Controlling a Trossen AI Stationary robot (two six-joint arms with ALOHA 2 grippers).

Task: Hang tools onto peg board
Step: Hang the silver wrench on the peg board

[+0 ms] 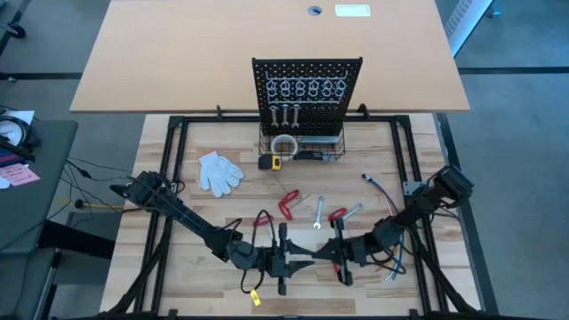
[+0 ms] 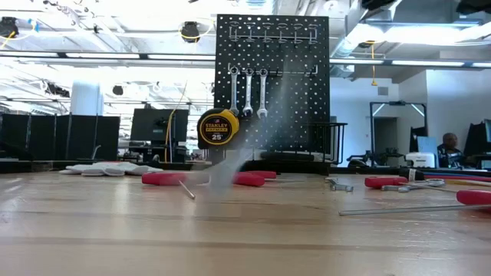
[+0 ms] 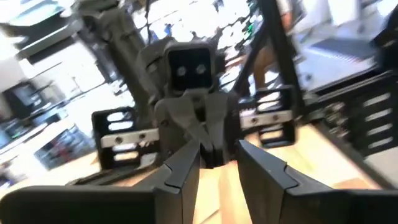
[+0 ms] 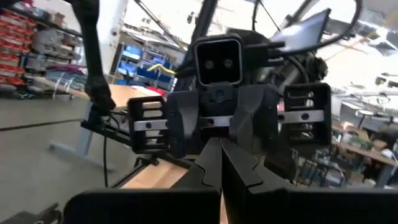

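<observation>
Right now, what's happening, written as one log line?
left hand: near table front, fingers apart, empty | right hand: facing it, shut, empty | black perforated peg board: three slim silver wrenches hung

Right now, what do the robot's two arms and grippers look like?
Both arms are dark, nearly black, thin and jointed. The left arm and right arm have black cables beside them. The left gripper and right gripper each have two dark, flat, pointed fingers. Each wrist has a boxy camera with two round lenses and black slotted side blocks crossed by a silvery bar.
</observation>
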